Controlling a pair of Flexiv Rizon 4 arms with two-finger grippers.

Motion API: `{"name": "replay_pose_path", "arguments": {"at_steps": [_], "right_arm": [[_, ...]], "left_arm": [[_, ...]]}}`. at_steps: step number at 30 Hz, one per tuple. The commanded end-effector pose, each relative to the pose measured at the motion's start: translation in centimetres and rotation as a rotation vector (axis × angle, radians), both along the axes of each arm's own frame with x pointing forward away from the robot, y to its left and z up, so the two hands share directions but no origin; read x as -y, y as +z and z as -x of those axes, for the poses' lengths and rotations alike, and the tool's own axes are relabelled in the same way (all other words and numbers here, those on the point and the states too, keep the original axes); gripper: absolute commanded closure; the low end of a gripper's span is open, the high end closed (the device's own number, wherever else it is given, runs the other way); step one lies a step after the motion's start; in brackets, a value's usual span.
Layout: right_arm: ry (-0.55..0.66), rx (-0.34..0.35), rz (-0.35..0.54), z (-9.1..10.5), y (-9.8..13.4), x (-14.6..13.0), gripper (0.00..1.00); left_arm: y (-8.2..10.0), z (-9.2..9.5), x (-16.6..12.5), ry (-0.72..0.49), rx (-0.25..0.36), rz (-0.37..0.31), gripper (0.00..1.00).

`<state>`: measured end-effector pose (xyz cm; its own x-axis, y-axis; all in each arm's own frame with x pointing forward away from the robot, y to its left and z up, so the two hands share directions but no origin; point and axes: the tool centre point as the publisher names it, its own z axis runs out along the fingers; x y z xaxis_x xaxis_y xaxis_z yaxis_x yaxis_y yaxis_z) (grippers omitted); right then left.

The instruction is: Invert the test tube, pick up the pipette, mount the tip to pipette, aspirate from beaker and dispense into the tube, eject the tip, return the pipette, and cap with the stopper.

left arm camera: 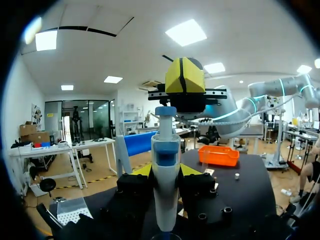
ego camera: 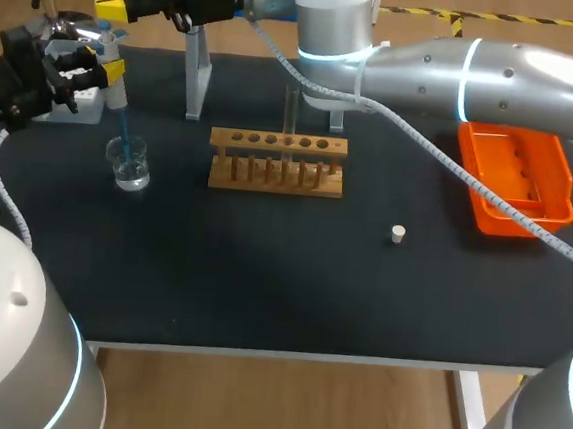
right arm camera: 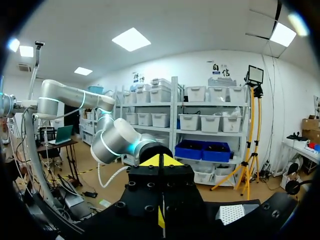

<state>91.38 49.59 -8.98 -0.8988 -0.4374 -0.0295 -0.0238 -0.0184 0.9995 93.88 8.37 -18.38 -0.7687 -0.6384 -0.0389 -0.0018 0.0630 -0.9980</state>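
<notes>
Black surface carries, nearest, a loose stopper [ego camera: 397,233]. Further back, the test tube [ego camera: 290,123] stands in the wooden rack [ego camera: 278,164], and the beaker [ego camera: 130,168] holds the blue tip [ego camera: 123,135] of the upright pipette [ego camera: 114,84], clamped in the left end effector [left arm camera: 166,174]. Farthest, the right end effector [ego camera: 112,4], fingers pressed together and empty, sits directly above the plunger. A press would likely run straight down the pipette's long axis.

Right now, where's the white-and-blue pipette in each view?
Head view: white-and-blue pipette at upper left, in the left gripper, blue tip in the clear glass beaker.
Left wrist view: pipette upright at centre, in that gripper.
Right wrist view: not in it.
Shared landmark: orange plastic tray.
</notes>
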Motion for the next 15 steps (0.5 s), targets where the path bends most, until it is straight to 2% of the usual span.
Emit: {"name": "replay_pose_path", "arguments": {"at_steps": [1,15], "right_arm": [[0.042,-0.001,-0.006,-0.73,-0.53,-0.75,1.00],[0.037,-0.018,0.009,-1.48,-1.35,-1.71,1.00]], "left_arm": [[-0.05,-0.04,0.04,0.001,0.001,0.000,1.00],[-0.05,-0.04,0.04,0.001,0.001,0.000,1.00]]}}
